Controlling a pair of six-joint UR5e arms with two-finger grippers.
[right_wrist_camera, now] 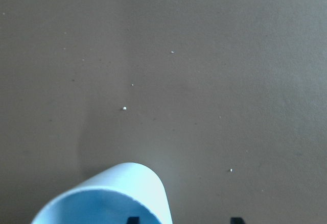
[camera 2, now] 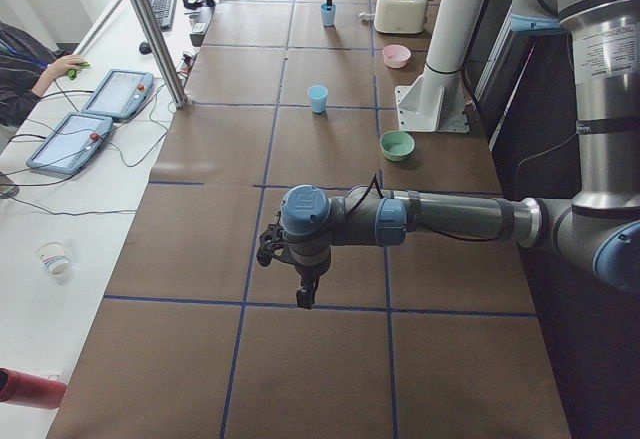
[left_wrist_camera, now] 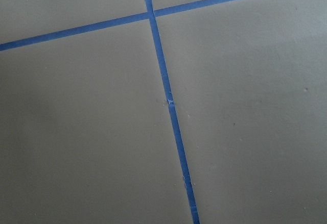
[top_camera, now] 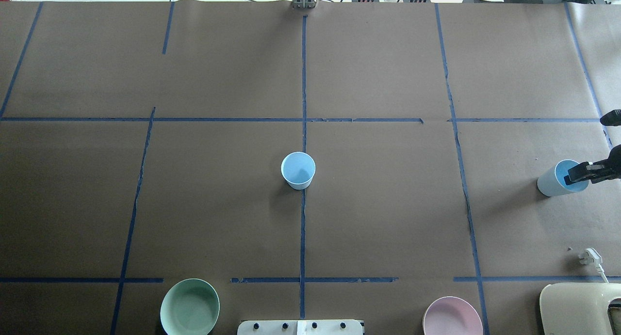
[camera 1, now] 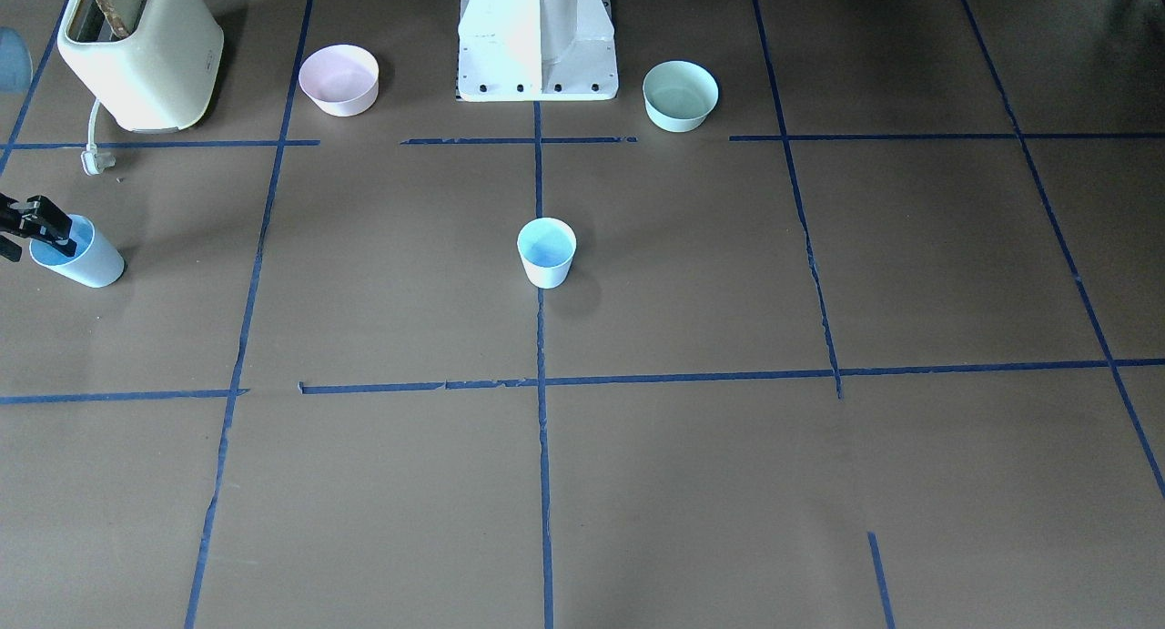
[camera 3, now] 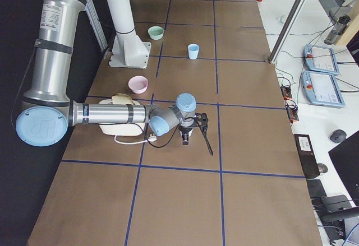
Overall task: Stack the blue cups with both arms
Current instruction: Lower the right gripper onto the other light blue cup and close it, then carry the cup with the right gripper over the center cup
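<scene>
One blue cup (camera 1: 546, 254) stands upright at the table's centre, also in the overhead view (top_camera: 298, 170), with no gripper near it. The second blue cup (camera 1: 86, 263) is at the table's end on the robot's right (top_camera: 550, 182). My right gripper (camera 1: 50, 233) is at its rim (top_camera: 576, 175). In the right wrist view one fingertip (right_wrist_camera: 133, 219) is inside the cup (right_wrist_camera: 112, 198), the other is outside and well apart, so it looks open. My left gripper (camera 2: 305, 297) hangs over bare table far from both cups. It shows only in the exterior left view, so I cannot tell its state.
A cream toaster (camera 1: 141, 51) with a loose plug (camera 1: 96, 160) stands behind the right-hand cup. A pink bowl (camera 1: 341, 101) and a pale green bowl (camera 1: 678, 119) flank the white pedestal (camera 1: 537, 46). Blue tape lines cross the brown table.
</scene>
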